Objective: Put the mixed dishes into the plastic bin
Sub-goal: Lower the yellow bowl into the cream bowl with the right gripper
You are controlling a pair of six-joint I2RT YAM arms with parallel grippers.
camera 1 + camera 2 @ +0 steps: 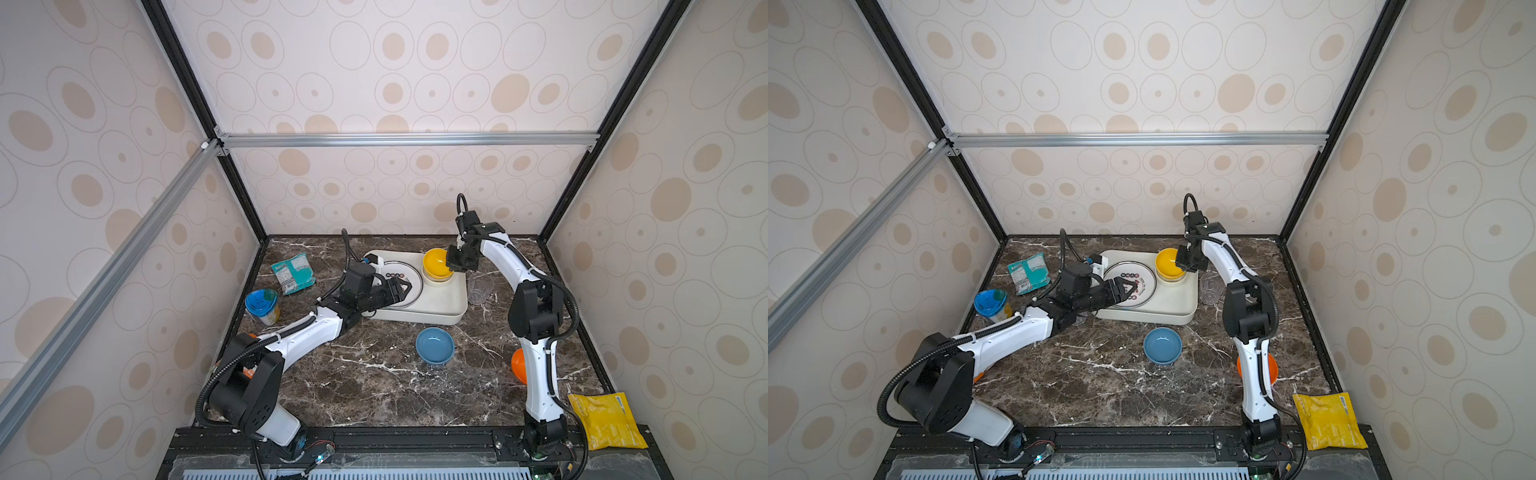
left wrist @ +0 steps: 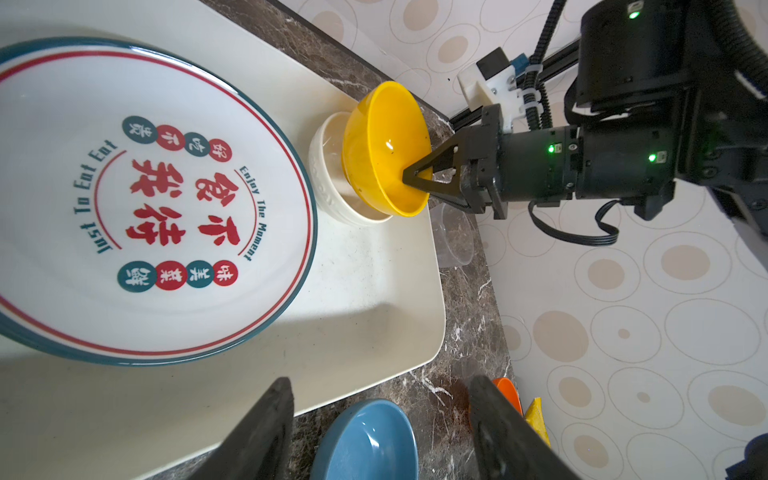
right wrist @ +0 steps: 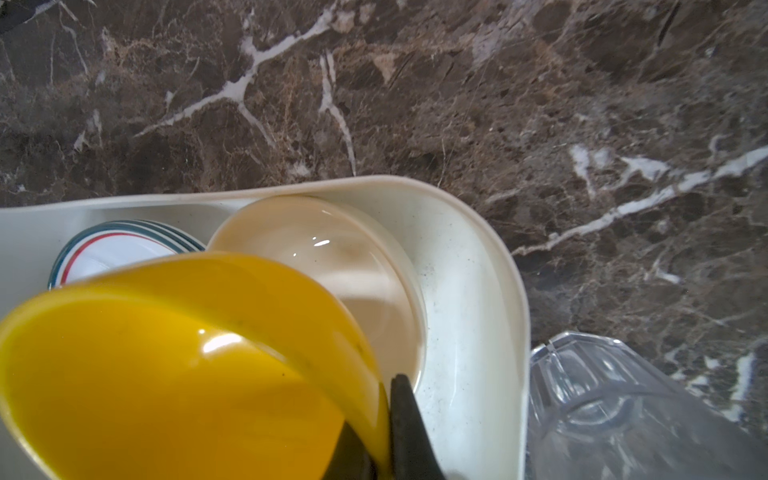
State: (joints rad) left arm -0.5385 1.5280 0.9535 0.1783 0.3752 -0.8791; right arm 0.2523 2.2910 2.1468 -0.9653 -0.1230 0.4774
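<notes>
Front of the table: yellow packet at the right corner, not a dish, skip. The orange bowl is half hidden behind the right arm and the blue bowl sits upright mid-table. Both are outside the bin, both to do.

Next back, the left pincer hangs over the near-left part of the plastic bin, jaws wide, nothing in them. It is above the plate (several rims show, so likely a stack), which lies flat in the bin. The clear cup stands upright on the table, just beside the bin's right wall, outside it.

Far right corner of the bin: cream bowl upright, and over it the yellow bowl, tilted. The right pincer pinches its rim, one finger inside, one outside, closed tight on the wall. Whether yellow already touches cream: can't tell.

Step in hand, my read: nest yellow into cream. To do it well:
- Level the bowl first and centre it over the cream rim.
- Go down slowly until it seats, only then open. Letting go while tilted could make it slide out or rock the cream bowl.
- Lift straight up after, so the inside finger doesn't hook the rim.

The left pincer has no business in that corner. The blue bowl looks like its nearest pick.
</notes>
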